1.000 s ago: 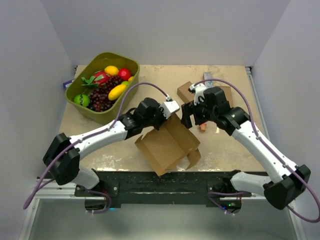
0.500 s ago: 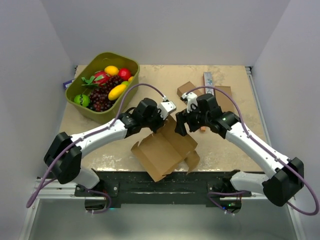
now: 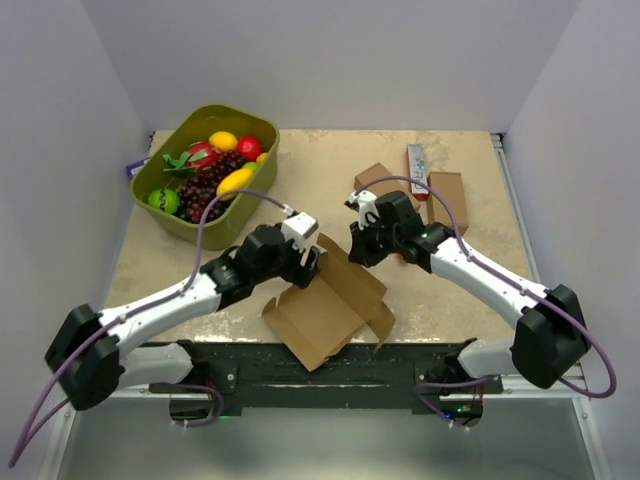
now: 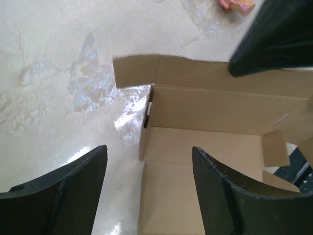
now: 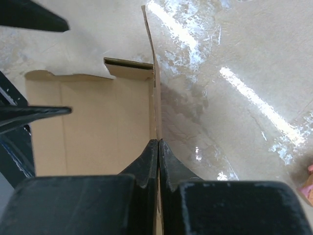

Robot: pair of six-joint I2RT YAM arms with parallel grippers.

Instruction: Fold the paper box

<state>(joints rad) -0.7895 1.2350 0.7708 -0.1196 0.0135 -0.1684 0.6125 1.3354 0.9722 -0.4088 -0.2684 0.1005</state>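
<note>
Cardboard was gripped differently than a second before. The right gripper (image 5: 158, 143), then spread wide, was now closed on a thin upright wall of the paper box (image 3: 330, 305). The left gripper (image 4: 147, 149), earlier clamped at the box's far edge, was parted and drawn back with nothing held. A mottled beige table (image 3: 310, 170) with glossy worn patches was enclosed by plain white walls (image 3: 330, 60). A green tub of fruit (image 3: 170, 220) was set well beyond the left gripper. The box was spread open just ahead of the left gripper, its flaps sticking out in the air, its standing wall caught at the right gripper's tips.
</note>
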